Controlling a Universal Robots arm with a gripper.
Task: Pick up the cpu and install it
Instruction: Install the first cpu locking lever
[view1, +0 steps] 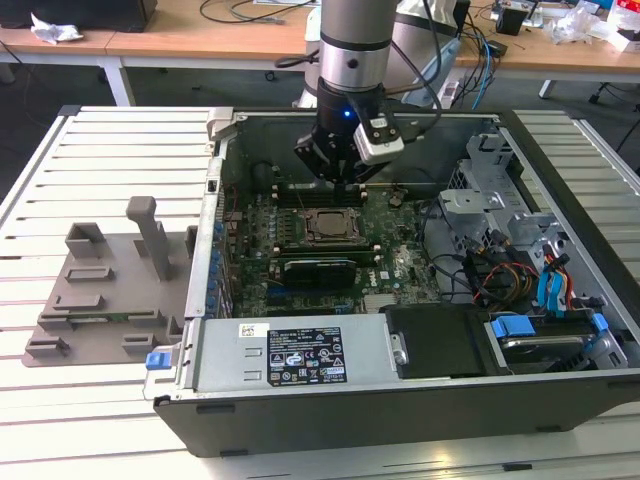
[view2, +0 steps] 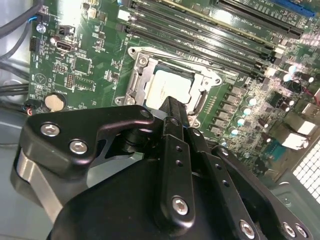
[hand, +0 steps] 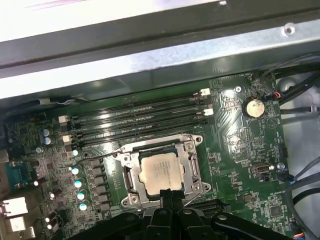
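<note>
The black gripper was held just above the green motherboard inside the open grey computer case, its fingers drawn together with nothing seen between them. The cpu, a flat square chip with a silver-grey metal top, was seen seated in the metal-framed socket in both wrist views, so the placing was judged done, and the gripper's closed tips were poised at the socket's edge. Long black memory slots ran beside the socket, and a round coin battery lay well apart. On the slatted worktop, a grey plastic fixture tray stood beside the case.
</note>
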